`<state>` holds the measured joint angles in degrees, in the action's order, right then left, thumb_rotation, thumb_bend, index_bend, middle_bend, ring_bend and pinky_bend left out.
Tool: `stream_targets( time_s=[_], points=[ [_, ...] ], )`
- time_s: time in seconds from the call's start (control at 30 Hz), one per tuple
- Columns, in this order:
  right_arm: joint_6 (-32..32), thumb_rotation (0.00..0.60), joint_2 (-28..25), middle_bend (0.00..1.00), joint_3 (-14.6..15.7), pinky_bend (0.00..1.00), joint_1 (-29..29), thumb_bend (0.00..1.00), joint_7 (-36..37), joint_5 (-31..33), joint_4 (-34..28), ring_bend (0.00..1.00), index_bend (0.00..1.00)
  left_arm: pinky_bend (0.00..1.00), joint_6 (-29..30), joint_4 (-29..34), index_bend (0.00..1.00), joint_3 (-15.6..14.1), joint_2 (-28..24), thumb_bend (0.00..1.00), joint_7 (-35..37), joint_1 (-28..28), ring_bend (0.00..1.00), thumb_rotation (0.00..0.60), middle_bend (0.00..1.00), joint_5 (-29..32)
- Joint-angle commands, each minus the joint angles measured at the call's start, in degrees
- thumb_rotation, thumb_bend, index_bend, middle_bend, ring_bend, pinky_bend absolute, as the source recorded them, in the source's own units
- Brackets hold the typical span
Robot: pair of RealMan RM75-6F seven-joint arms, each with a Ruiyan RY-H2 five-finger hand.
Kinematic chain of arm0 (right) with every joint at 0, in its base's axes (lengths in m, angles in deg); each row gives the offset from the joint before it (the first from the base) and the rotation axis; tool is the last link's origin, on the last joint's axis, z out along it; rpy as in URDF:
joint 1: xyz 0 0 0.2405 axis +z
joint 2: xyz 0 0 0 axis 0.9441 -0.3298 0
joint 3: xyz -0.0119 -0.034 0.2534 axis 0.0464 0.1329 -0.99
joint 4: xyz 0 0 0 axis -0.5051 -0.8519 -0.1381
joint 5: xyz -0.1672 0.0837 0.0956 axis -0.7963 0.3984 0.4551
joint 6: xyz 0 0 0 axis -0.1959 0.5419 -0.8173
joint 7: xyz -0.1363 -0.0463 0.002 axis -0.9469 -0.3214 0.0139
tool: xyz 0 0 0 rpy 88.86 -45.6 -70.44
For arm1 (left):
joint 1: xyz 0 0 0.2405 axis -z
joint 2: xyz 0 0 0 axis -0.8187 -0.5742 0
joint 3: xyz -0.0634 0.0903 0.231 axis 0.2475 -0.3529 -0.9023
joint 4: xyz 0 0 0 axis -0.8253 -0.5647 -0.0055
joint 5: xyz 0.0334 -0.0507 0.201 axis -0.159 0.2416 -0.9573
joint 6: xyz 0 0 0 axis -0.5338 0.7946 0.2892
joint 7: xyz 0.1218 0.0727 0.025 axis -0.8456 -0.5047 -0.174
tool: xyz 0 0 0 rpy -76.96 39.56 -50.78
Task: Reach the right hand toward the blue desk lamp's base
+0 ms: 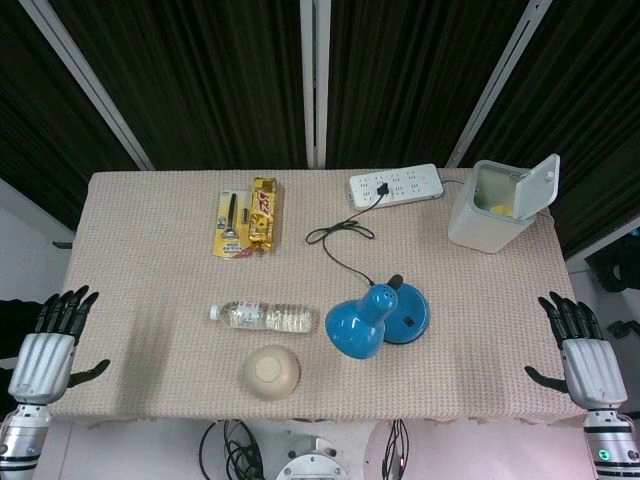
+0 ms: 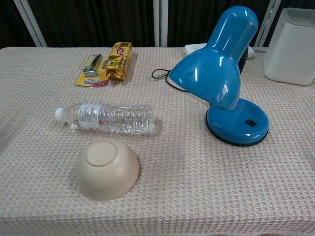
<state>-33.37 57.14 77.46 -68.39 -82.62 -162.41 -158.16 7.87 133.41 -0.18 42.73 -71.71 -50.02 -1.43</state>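
The blue desk lamp [image 1: 372, 315] stands near the table's front centre, its shade [image 2: 216, 64] tilted toward the front left over its round base [image 2: 238, 124]. A black cord [image 1: 340, 240] runs from it to the white power strip [image 1: 395, 186] at the back. My right hand [image 1: 582, 350] hangs off the front right corner of the table, fingers apart and holding nothing, well to the right of the lamp base [image 1: 410, 315]. My left hand [image 1: 50, 345] sits off the front left corner, likewise open and empty. Neither hand shows in the chest view.
A clear water bottle [image 1: 265, 317] lies left of the lamp, with an upturned beige bowl [image 1: 271, 372] in front of it. A gold snack packet and a razor in a yellow pack lie at the back left. A white lidded bin [image 1: 500, 205] stands at the back right.
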Motion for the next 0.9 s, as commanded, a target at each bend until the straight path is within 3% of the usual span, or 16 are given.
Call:
stream_targets(
  time_s=[0.03,0.33,0.4,0.43,0.5,0.57,0.63,0.67,0.77,0.83,0.9],
  points=[
    [0.0,0.600,0.0,0.00,0.0,0.00,0.0,0.03,0.0,0.0,0.0,0.00,0.00,0.00,0.0,0.1,0.02,0.0,0.0,0.07,-0.1,0.0,0.00,0.600,0.01,0.0],
    [-0.4,0.600,-0.2,0.00,0.5,0.00,-0.3,0.04,0.5,-1.0,0.0,0.00,0.00,0.00,0.7,0.7,0.02,-0.5,-0.2,0.08,-0.9,-0.4,0.00,0.600,0.01,-1.0],
    [-0.4,0.600,-0.4,0.00,0.8,0.00,-0.4,0.11,0.5,-1.2,-0.1,0.00,0.00,0.00,0.7,0.8,0.02,-0.7,-0.2,0.08,-1.0,-0.5,0.00,0.600,0.01,-1.1],
    [0.0,0.600,-0.7,0.00,1.1,0.00,-0.4,0.20,0.4,-1.2,-0.2,0.00,0.00,0.00,0.7,0.9,0.02,-0.8,-0.3,0.07,-1.0,-0.5,0.00,0.600,0.01,-1.2],
    [1.7,0.600,-1.8,0.00,1.8,0.00,-0.2,0.60,-0.8,-0.8,-1.0,0.00,0.00,0.00,0.7,0.9,0.02,-0.8,-0.1,0.08,-1.1,-0.5,0.00,0.600,0.01,-1.3],
    [3.4,0.600,-2.9,0.00,2.3,0.00,0.1,0.89,-2.0,0.0,-2.2,0.00,0.00,0.00,0.7,0.8,0.02,-0.8,0.0,0.08,-1.1,-0.4,0.00,0.600,0.01,-1.4],
    [4.5,0.600,-3.5,0.01,2.7,0.04,0.4,0.99,-2.0,0.2,-3.3,0.01,0.00,0.00,0.6,0.8,0.02,-0.8,0.1,0.08,-1.3,-0.4,0.00,0.600,0.01,-1.5],
    [4.6,0.600,-3.6,0.04,2.8,0.11,0.5,1.00,-1.8,0.0,-3.5,0.06,0.00,0.00,0.5,0.8,0.02,-0.8,0.0,0.08,-1.4,-0.3,0.00,0.600,0.01,-1.5],
    [5.5,0.600,-3.2,0.33,3.2,0.40,0.9,0.99,-1.2,-0.7,-3.8,0.36,0.00,0.00,0.5,0.8,0.02,-0.6,-0.1,0.08,-1.1,-0.2,0.00,0.600,0.01,-1.2],
    [6.7,0.600,-2.7,0.49,3.6,0.50,1.6,0.99,-2.3,-1.5,-3.9,0.49,0.00,0.00,0.2,0.7,0.02,-0.4,0.0,0.07,-0.9,0.0,0.00,0.600,0.01,-1.0],
    [8.3,0.600,-2.0,0.58,4.1,0.54,2.5,0.98,-3.6,-2.5,-4.4,0.56,0.00,0.00,-0.4,0.4,0.02,-0.4,0.2,0.08,-0.8,0.2,0.00,0.600,0.01,-0.8]
  ],
)
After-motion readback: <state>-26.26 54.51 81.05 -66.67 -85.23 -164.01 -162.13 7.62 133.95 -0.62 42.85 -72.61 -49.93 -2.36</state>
